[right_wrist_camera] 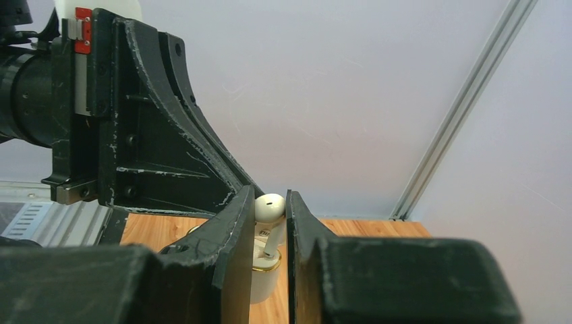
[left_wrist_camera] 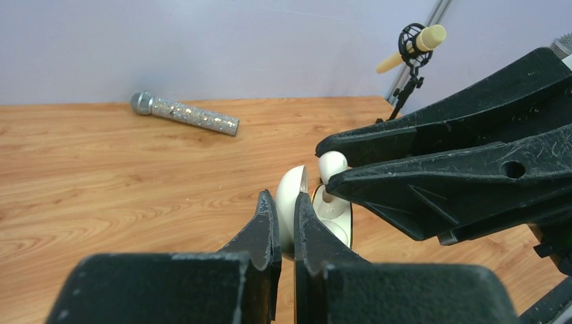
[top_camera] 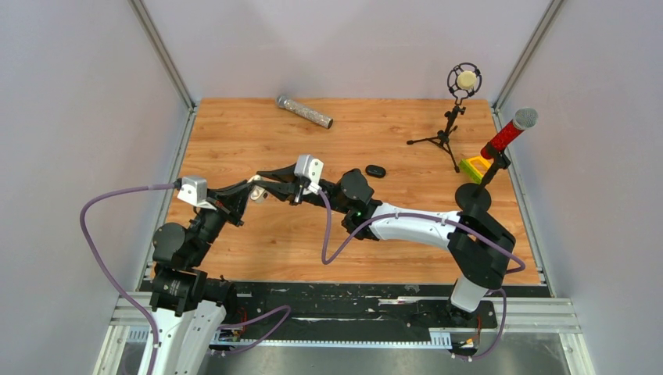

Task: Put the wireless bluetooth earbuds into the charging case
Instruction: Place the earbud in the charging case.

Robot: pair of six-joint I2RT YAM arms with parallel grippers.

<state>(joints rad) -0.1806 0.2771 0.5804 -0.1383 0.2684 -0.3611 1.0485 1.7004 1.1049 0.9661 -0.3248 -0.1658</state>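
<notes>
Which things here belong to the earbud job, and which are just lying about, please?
Job: white earbud, in right gripper; charging case, in left gripper.
Lying about: glitter microphone; tripod microphone; red microphone; yellow-green block; black roundish piece.

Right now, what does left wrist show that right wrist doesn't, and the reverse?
Left wrist only: the glitter microphone lying on the table, and the microphone on a stand at the far side. Right wrist only: a red tag on the black wrist hardware facing that camera. Both: the white earbud pinched in the right gripper, with its stem pointing down into the charging case, which the left gripper clamps.
</notes>
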